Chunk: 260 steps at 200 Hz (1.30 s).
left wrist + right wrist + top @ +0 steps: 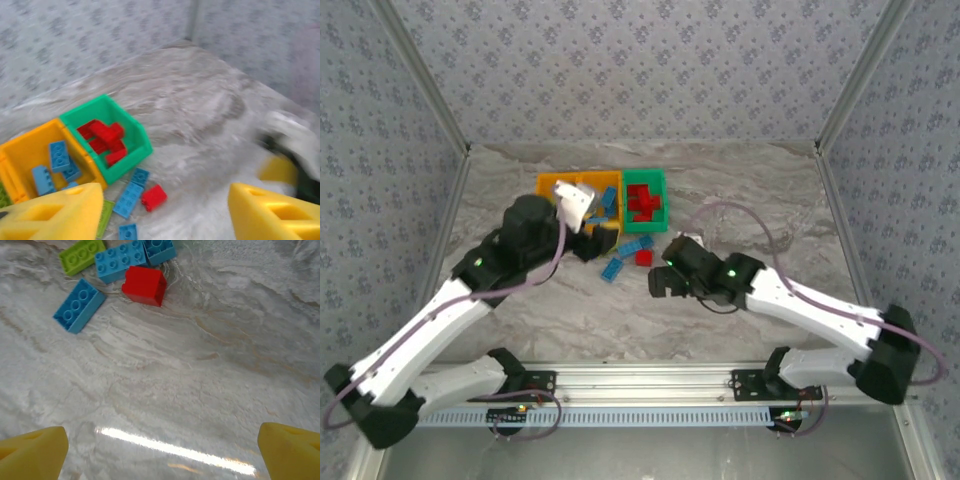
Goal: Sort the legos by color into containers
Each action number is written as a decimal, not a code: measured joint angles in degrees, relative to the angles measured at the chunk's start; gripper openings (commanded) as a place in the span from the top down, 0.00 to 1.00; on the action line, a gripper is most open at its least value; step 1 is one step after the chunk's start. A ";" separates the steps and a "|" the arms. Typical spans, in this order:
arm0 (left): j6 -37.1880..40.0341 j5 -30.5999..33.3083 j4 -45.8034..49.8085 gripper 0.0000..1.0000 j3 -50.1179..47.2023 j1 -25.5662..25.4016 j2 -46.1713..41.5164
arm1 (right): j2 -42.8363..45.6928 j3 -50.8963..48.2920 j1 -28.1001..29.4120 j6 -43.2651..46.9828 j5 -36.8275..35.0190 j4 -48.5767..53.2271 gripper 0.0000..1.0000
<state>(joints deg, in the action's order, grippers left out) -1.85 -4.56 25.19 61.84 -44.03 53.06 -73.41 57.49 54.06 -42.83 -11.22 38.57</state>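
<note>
The green bin (645, 176) holds red legos (102, 136). Left of it, an orange bin (30, 150) holds light blue legos (59, 155), and another orange bin (558, 184) stands further left. Loose on the table lie a red lego (144, 285), light blue legos (79, 305) and a lime green lego (81, 255). My left gripper (596, 243) hovers open just in front of the orange bins, nothing between its yellow fingers (55, 215). My right gripper (665, 272) is open and empty, low over bare table right of the loose legos.
The marble tabletop (740, 200) is walled by patterned panels at the back and sides. The right arm (800, 300) reaches in from the lower right. Its blurred gripper (292, 160) shows in the left wrist view.
</note>
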 measured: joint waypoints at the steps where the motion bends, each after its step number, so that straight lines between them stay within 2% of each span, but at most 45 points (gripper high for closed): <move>1: 0.04 -0.24 0.22 0.23 -0.11 -0.11 -0.31 | -0.28 0.09 -0.09 0.02 0.09 -0.15 0.00; 24: 10.36 -6.71 6.60 0.12 -4.17 -2.27 -7.48 | -9.86 2.21 -3.19 0.66 3.28 -5.99 0.00; 40: 16.46 -8.41 9.57 0.02 -7.93 -2.54 -11.39 | -16.46 4.55 -4.92 0.87 4.85 -8.68 0.00; 48: 18.75 -8.61 10.25 0.01 -10.25 -2.54 -12.96 | -19.56 5.92 -5.64 1.01 5.53 -9.84 0.00; 83: 25.51 -8.04 10.47 0.01 -19.82 -2.49 -15.78 | -31.23 12.26 -8.31 1.88 8.85 -13.90 0.14; 109: 27.36 -7.85 10.62 0.01 -20.76 -2.47 -13.79 | -36.02 15.69 -9.20 2.40 9.27 -15.15 0.27; 133: 28.39 -7.87 10.62 0.01 -20.79 -2.47 -12.48 | -38.97 17.84 -9.31 3.15 7.28 -15.06 0.43; 151: 28.63 -7.87 10.62 0.01 -20.81 -2.47 -12.39 | -39.58 17.88 -9.31 2.97 5.92 -14.80 0.55; 170: 28.85 -7.87 10.60 0.01 -20.85 -2.32 -12.39 | -39.47 17.84 -9.07 2.99 5.16 -14.84 0.61; 196: 28.85 -7.87 10.56 0.01 -20.98 -2.08 -12.44 | -35.60 14.05 -7.52 2.73 3.02 -14.69 0.62; 225: 28.85 -7.87 9.62 0.01 -21.29 -2.05 -12.59 | -23.30 9.03 -4.79 2.40 -0.33 -13.00 0.62; 245: 28.85 -7.61 8.55 0.01 -21.68 -1.73 -13.40 | -16.06 9.40 -4.85 4.24 -2.54 -14.32 0.61; 260: 28.87 -6.78 7.61 0.01 -22.10 -1.57 -14.58 | -15.76 13.05 -6.75 6.34 -3.39 -14.69 0.62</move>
<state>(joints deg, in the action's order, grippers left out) 27.03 -11.33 32.80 39.75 -45.60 38.48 -89.17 70.54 47.31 -36.49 -14.61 23.88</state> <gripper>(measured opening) 0.992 0.424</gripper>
